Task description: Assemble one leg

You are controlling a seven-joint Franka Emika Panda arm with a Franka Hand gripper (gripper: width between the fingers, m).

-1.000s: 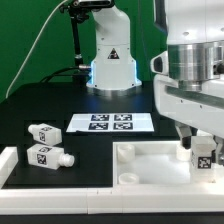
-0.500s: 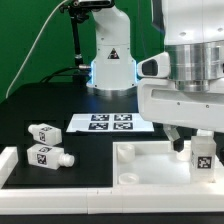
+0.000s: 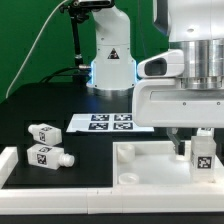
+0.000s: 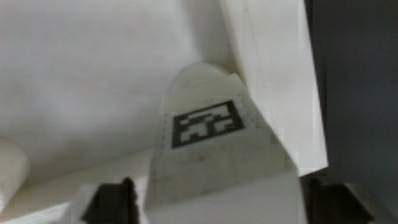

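Note:
A leg point(image 3: 203, 152) stands upright on the large white panel point(image 3: 150, 160) near its corner at the exterior view's right. My gripper point(image 3: 198, 147) comes down over it from above with one finger on each side. In the wrist view the leg point(image 4: 208, 122) shows its black-and-white tag and fills the space between my two fingers point(image 4: 118, 200). My gripper point(image 4: 217, 205) is open around the leg. The leg's lower end and the panel hole under it are hidden.
Two more legs point(image 3: 42, 133) point(image 3: 47, 156) lie on the black table at the exterior view's left. The marker board point(image 3: 110, 122) lies behind the panel. The arm's base point(image 3: 110, 60) stands at the back. A white block point(image 3: 8, 165) sits at the left edge.
My hand has turned about its vertical axis over the leg and now shows its broad side. The leg stays at the same corner of the panel.

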